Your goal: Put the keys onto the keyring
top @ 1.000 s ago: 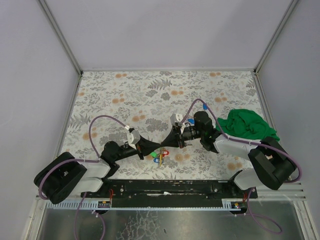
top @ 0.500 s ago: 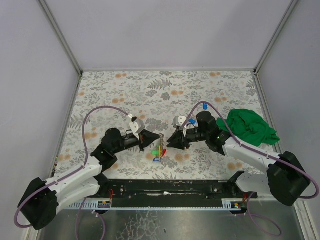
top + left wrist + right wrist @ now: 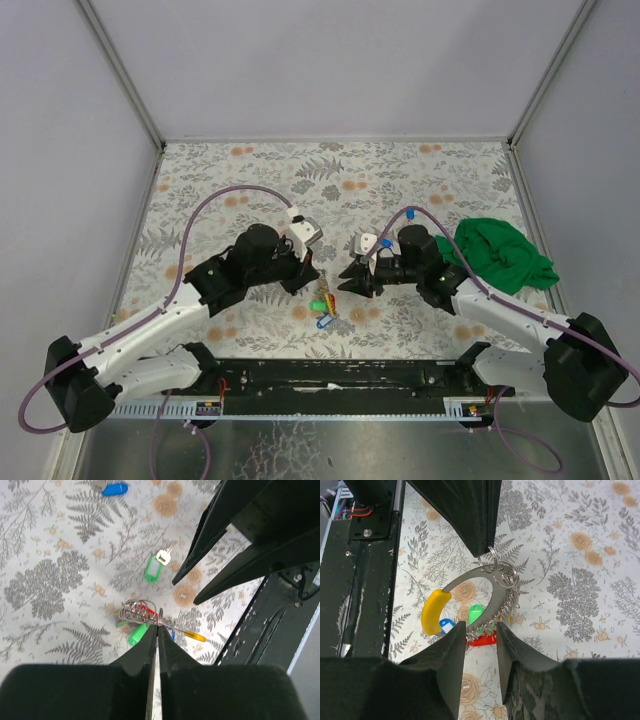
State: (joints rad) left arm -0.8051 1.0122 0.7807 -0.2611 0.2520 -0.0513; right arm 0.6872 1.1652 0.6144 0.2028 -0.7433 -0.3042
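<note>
**A:** Where is the keyring?

**B:** The keyring is between the tips of the 2 arms, over the front middle of the table. The left gripper has its fingers pressed together on it, pinching a cluster of small wire loops at the top of the ring.

**A:** And the right gripper?

**B:** The right gripper has its 2 fingers apart, with a narrow gap between them. The ring is a little way off from the fingertips, clear of that gap. Neither finger touches it.

**A:** What is on the ring?

**B:** A yellow sleeve covers 1 stretch of it. The keys bunch at the bottom with red and green tags, partly hidden behind the right fingers.

**A:** Are any off the ring?

**B:** I can see 3. A green key with a silver blade lies flat on the table, apart from the ring and near the right gripper's tips. A blue key lies farther off, at the top edge of the left wrist view, and another blue one lies beyond it.

**A:** Anything else on the table?

**B:** A green cloth is bunched up on the right side, beside the right arm and well apart from the ring.
</note>
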